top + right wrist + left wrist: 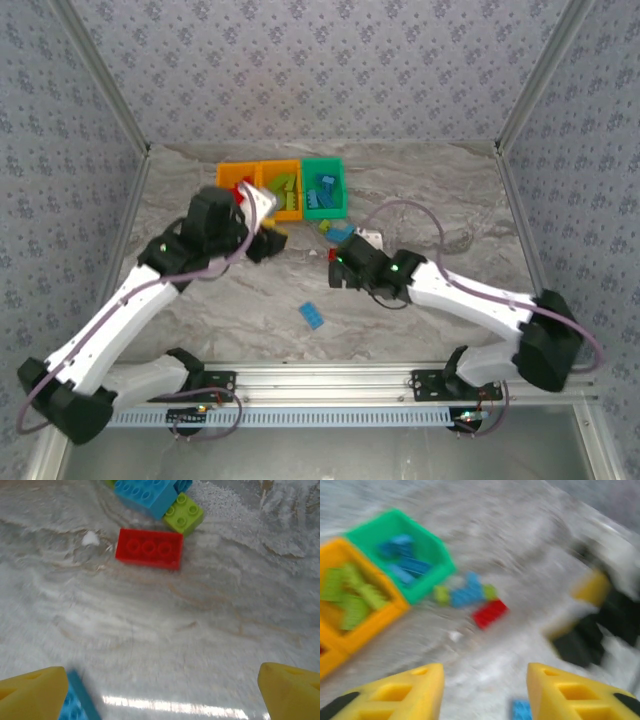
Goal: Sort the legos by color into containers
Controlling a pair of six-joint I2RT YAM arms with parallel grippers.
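Crowding the red lego [149, 548] from behind: a blue brick [147, 495] and a lime brick [184, 514], plus another blue one [75, 702] by a finger of the right pincer [162, 672]. Red lego lies ahead of that pincer, apart; it's wide and empty, and the left pincer [485, 675] is half open, empty too. Grey marbled surface [200, 620], patterned walls [320, 70]

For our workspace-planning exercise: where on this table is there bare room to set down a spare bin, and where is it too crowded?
Free: the far-right part of the table, right of the green bin, and the near middle around the lone blue brick. Crowded: just in front of the green bin, where loose bricks, the left gripper and the right gripper gather.
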